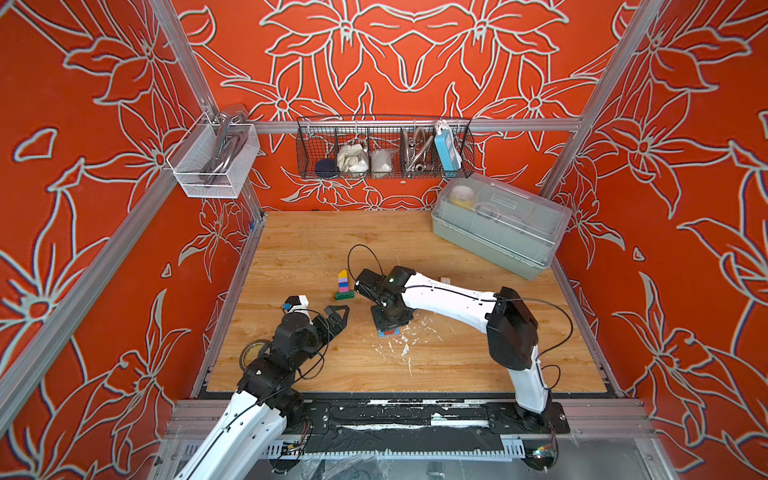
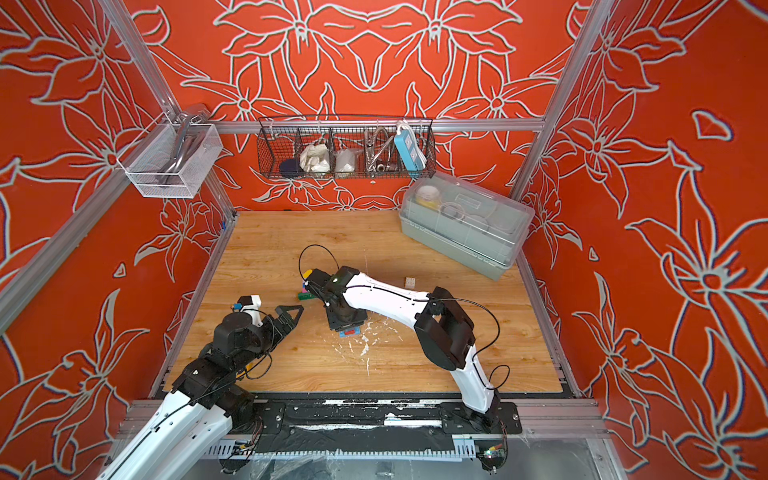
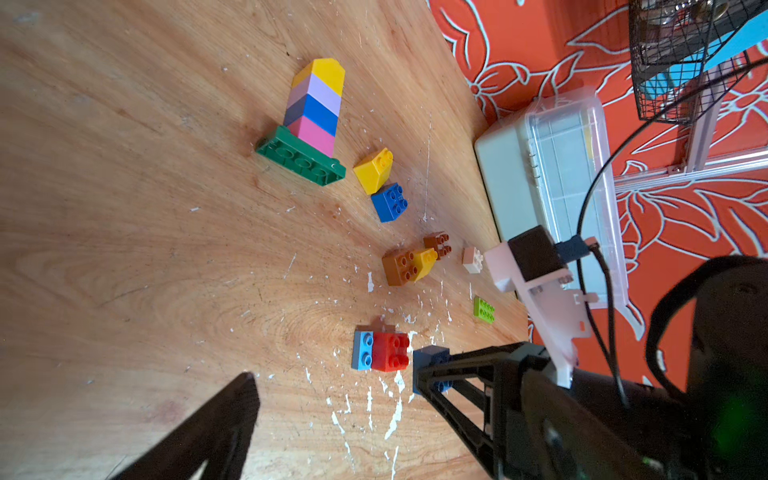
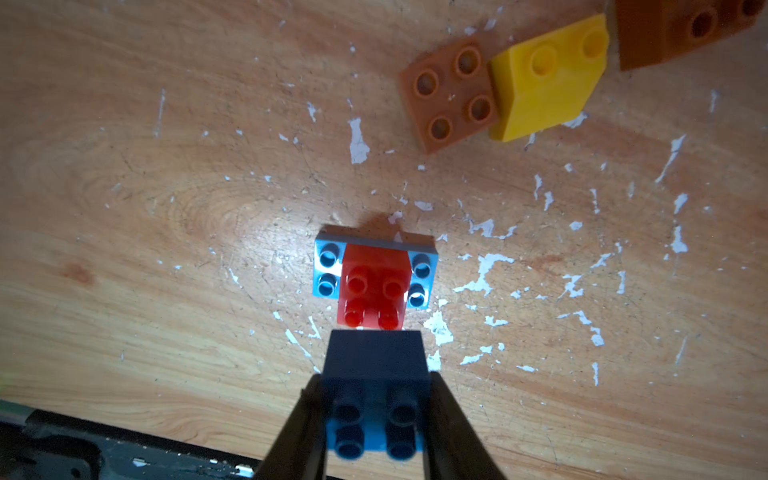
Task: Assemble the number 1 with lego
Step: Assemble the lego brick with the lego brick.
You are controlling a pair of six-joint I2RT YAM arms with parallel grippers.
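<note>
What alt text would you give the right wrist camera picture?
The right pincer grips a blue square plastic brick near a red square brick seated on a light blue flat plate. A brown square brick touches a yellow sloped brick.

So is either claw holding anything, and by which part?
The right gripper pinches a blue square plastic brick by two opposite side walls; the left gripper holds nothing.

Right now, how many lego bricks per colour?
Yellow bricks: 3
Blue bricks: 3
Brown bricks: 2
Red brick: 1
Pink brick: 1
Lilac brick: 1
Cream brick: 1
Dark green plate: 1
Lime plate: 1
Light blue plate: 1
Total: 15
</note>
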